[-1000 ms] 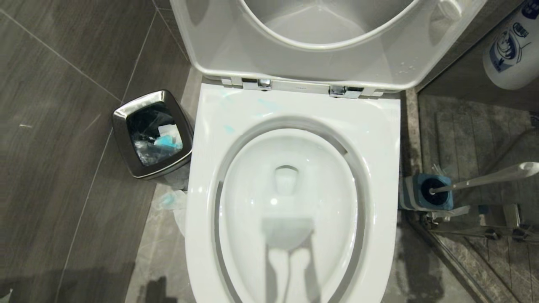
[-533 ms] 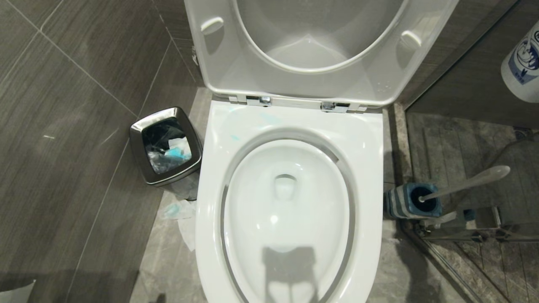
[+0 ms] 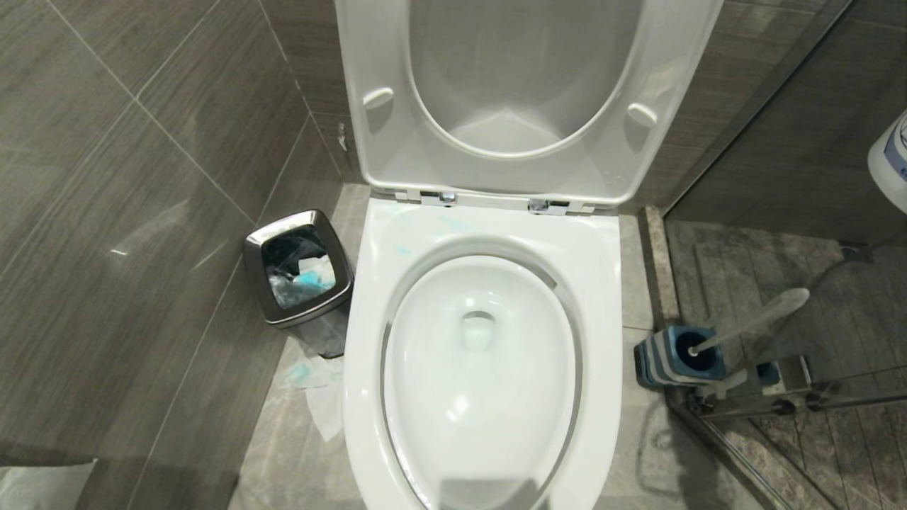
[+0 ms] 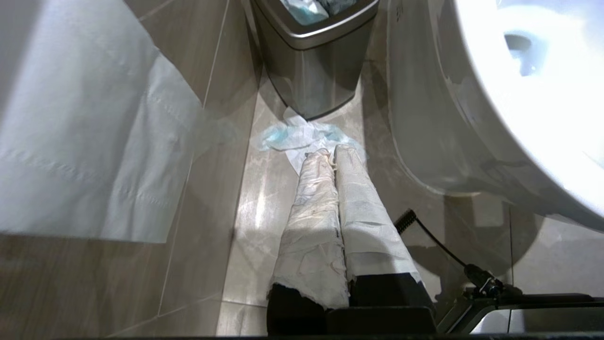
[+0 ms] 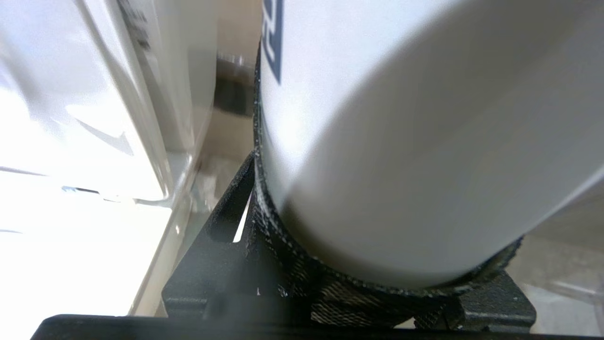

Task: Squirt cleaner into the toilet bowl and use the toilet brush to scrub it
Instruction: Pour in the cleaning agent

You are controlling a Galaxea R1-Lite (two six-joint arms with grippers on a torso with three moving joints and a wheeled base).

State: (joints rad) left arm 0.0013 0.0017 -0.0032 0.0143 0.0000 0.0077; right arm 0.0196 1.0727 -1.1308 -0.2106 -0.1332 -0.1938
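- While the toilet bowl [image 3: 482, 368] stands open, the right hand [image 5: 377, 264] grips a white bottle [image 5: 401, 141]; its blue label is unreadable.
- The left hand [image 4: 332, 156], fingers pressed together, hangs by the bin [image 4: 311, 56].
- The toilet brush [image 3: 751, 322] sits in its holder [image 3: 673, 354] right of the bowl.

The grey tiled floor [image 3: 297, 460] carries everything. The toilet bowl [image 3: 489, 234] stands at its middle. Just left of the bowl sits a small steel waste bin [image 3: 299, 269] (paper scraps inside), with a crumpled tissue [image 3: 322, 393] stained pale blue lying in front of the bin. Right of the bowl stands a blue-and-grey striped holder [image 3: 669, 358], the toilet brush [image 3: 751, 324] leaning in it.
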